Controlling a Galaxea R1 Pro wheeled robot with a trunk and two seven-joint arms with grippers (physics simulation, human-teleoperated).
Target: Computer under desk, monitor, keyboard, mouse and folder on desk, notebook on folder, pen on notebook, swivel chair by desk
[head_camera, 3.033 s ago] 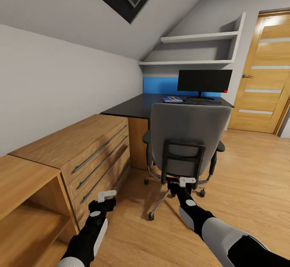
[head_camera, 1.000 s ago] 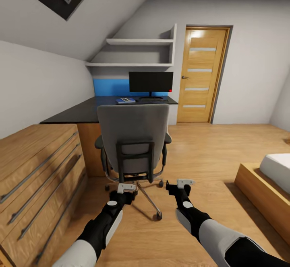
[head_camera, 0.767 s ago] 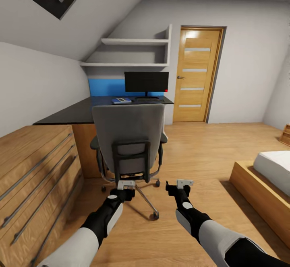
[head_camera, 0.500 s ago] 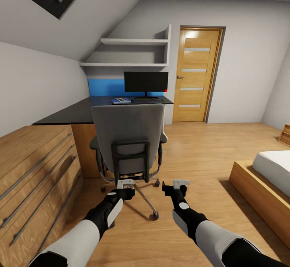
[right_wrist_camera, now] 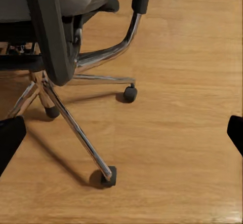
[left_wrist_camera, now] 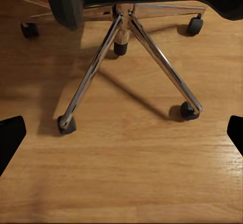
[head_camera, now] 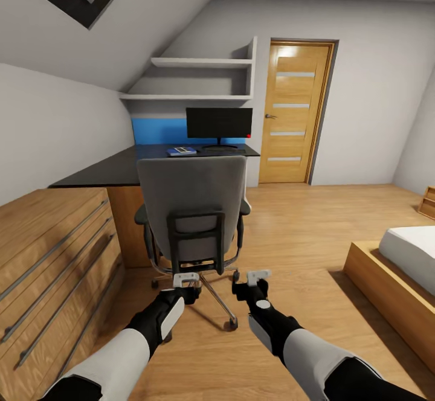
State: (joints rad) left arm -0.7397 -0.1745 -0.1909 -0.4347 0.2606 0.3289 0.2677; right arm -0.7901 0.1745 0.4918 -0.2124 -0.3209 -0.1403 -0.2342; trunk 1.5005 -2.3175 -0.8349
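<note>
Head view: the swivel chair (head_camera: 192,208) stands mid-frame, its back to the camera, before the table (head_camera: 121,168); the monitor (head_camera: 219,123) sits upper centre. Left hand (head_camera: 185,281) and right hand (head_camera: 257,276) hover low. Wrist views: both hands' fingers spread open above the floor (left_wrist_camera: 131,173).

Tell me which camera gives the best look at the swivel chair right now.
The head view: it shows the whole swivel chair from behind, backrest to base, standing at the desk. The left wrist view shows just its chrome star base and casters; the right wrist view catches the seat underside, an armrest post and some legs.
</note>
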